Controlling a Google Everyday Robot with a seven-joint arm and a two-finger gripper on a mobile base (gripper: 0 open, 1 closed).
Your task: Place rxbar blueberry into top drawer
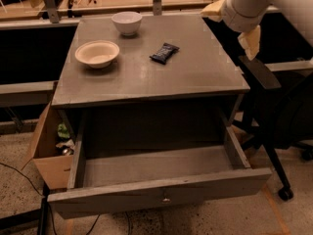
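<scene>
The rxbar blueberry point(164, 53), a small dark glossy bar, lies flat on the grey cabinet top point(161, 77), right of centre toward the back. The top drawer point(205, 185) is pulled wide open below the top, and its inside shows nothing in it. A small metal knob point(166, 198) sits at the centre of the drawer's front panel. My gripper point(233, 26) hangs at the upper right, above the cabinet's right rear corner and right of the bar, clear of it. Its cream fingers point(251, 41) are spread and hold nothing.
A tan shallow bowl point(97, 53) and a white bowl point(126, 22) stand on the top, left of the bar. A black rolling chair point(279, 116) stands at the right. An open cardboard box point(49, 155) sits left of the drawer. Wooden benches run behind.
</scene>
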